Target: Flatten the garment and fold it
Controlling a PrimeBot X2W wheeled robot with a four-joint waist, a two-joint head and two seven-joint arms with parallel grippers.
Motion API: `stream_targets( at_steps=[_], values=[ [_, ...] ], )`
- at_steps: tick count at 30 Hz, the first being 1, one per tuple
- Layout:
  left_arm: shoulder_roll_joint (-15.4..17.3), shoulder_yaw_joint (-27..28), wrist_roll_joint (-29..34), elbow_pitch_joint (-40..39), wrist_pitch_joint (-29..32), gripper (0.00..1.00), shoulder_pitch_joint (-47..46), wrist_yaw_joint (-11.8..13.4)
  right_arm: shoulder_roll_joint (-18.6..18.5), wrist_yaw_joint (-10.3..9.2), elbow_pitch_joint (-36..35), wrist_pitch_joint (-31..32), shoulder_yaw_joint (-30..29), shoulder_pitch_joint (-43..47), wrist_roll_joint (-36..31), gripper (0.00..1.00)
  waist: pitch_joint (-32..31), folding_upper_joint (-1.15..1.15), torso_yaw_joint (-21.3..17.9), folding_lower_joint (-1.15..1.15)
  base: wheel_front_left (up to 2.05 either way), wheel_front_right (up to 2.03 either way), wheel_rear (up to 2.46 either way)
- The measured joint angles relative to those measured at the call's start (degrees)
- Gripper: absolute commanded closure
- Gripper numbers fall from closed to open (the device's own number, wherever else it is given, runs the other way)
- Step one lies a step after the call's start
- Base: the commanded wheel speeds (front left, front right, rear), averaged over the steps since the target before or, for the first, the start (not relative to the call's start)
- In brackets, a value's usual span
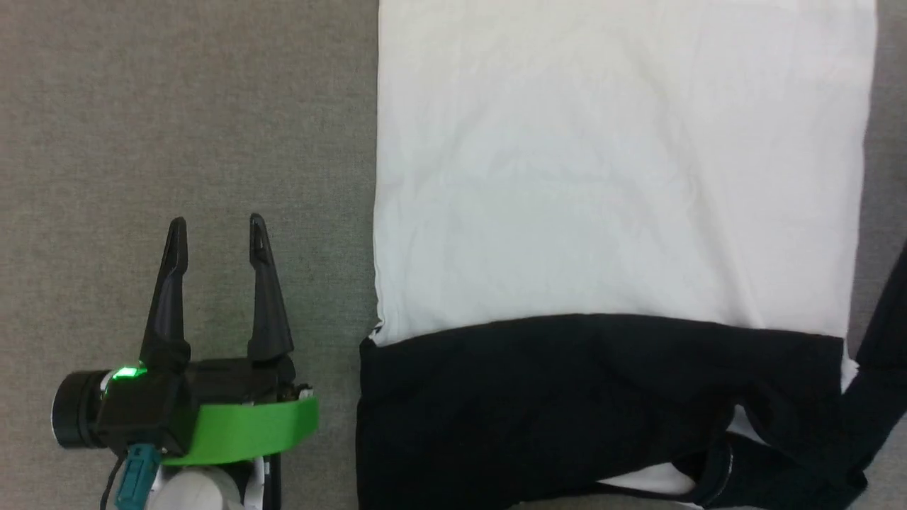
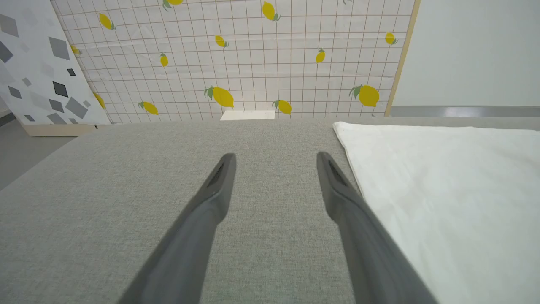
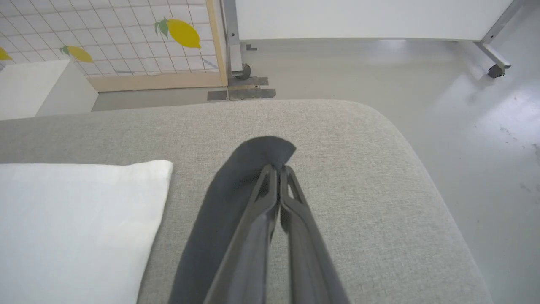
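One black sleeve (image 3: 219, 198) pinched in right hand (image 3: 278, 169); left hand (image 1: 217, 228) spread wide, empty, beside garment (image 1: 623, 177).

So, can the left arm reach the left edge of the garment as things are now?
Probably yes. The left gripper is open and holds nothing. It is beside the left edge of the garment, with just bare grey fabric surface between them and nothing in the way.

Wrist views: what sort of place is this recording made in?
Probably a staged lab or studio, not a home: a lemon-print backdrop panel, a glossy floor with a partition on castors, and a grey fabric-covered surface bearing the garment.
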Motion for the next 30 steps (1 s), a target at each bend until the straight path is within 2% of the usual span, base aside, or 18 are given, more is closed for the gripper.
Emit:
stream_targets(
  at_steps=[11, 17, 20, 24, 30],
  values=[
    [0.18, 2.60, -2.53, 0.05, 0.00, 0.00, 7.27, -0.14, -0.96, 0.00, -5.50, 0.59, -15.69, 11.70, 0.07, 1.00, -11.14, 0.00, -1.76, -0.01, 0.00, 0.00, 0.00],
    [0.70, 4.12, -3.27, -0.69, 0.00, 0.00, 11.70, 0.43, 1.11, 0.00, -6.84, 0.53, -25.90, 20.86, 0.16, 1.00, -16.90, 0.00, -2.52, -0.01, 0.00, 0.00, 0.00],
    [0.98, 4.68, -3.89, -1.08, 0.00, 0.00, 13.83, 0.82, 2.46, 0.00, -6.94, -0.01, -28.73, 24.78, 0.19, 1.00, -19.29, 0.00, -2.83, -0.01, 0.00, 0.00, 0.00],
    [1.57, 4.90, -4.31, -1.98, 0.16, 0.00, 15.39, 1.16, 3.59, 0.00, -7.14, -0.97, -28.22, 27.14, 1.14, 1.00, -22.34, 0.00, -3.42, -0.01, 0.00, 0.00, 0.00],
    [1.63, 4.74, -4.32, -2.35, 1.07, 0.00, 15.43, 1.37, 2.82, 0.00, -11.12, -1.13, -21.25, 27.13, 3.91, 1.00, -24.84, 0.00, -4.09, -0.01, 0.00, 0.00, 0.00]
  ],
)
